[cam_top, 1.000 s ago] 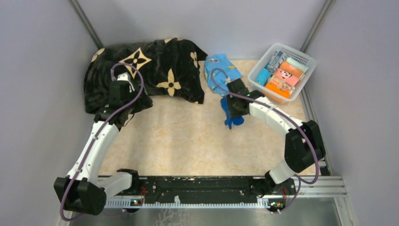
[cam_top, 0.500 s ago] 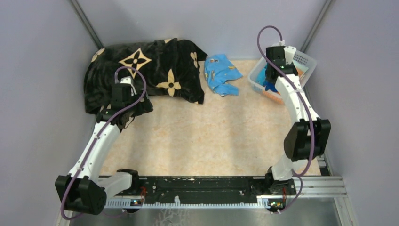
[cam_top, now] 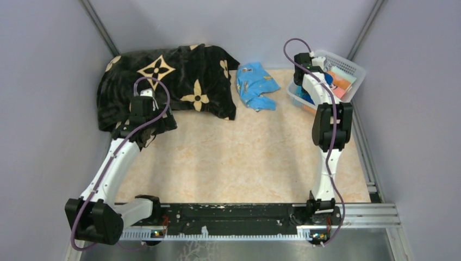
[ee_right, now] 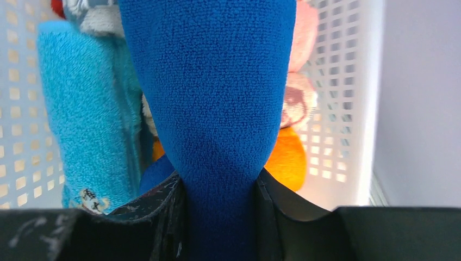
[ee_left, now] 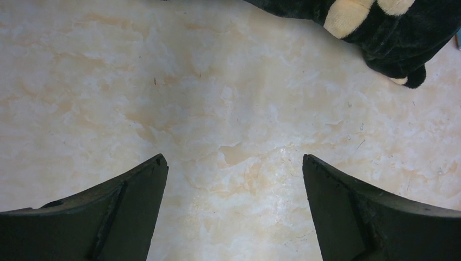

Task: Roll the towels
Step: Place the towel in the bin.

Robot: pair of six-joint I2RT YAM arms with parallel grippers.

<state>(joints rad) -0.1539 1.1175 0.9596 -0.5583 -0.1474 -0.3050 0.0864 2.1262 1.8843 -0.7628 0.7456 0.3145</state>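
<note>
A: Start at the left. What is that arm doing?

B: Nothing for the task, as far as I can see. The left tool hangs with its jaws spread wide and nothing between them. It is over bare desk, just by the near edge of the black blanket heaped at the back left.

A: And in the middle?

B: A light-blue printed towel lies crumpled on the desk just right of the blanket. It is loose and not rolled at all, so I judge that one to be work left.

A: The right side?

B: The right tool is clamped on the royal-blue towel, which looks loosely bunched up, not rolled. The jaws pinch one end, and the rest stands out over the white basket in the back right corner.

A: Is it in the basket?

B: Over it or partly in; I cannot tell whether it touches the bottom. Inside the basket, on one side of it, a turquoise towel sits as a neat roll. A pink cloth is on the other side.

A: So how far along?

B: Short of halfway, I'd say. One roll is stowed. A second towel is unrolled but gripped at the basket, waiting for release. The printed one has yet to be fetched, spread and rolled.
</note>
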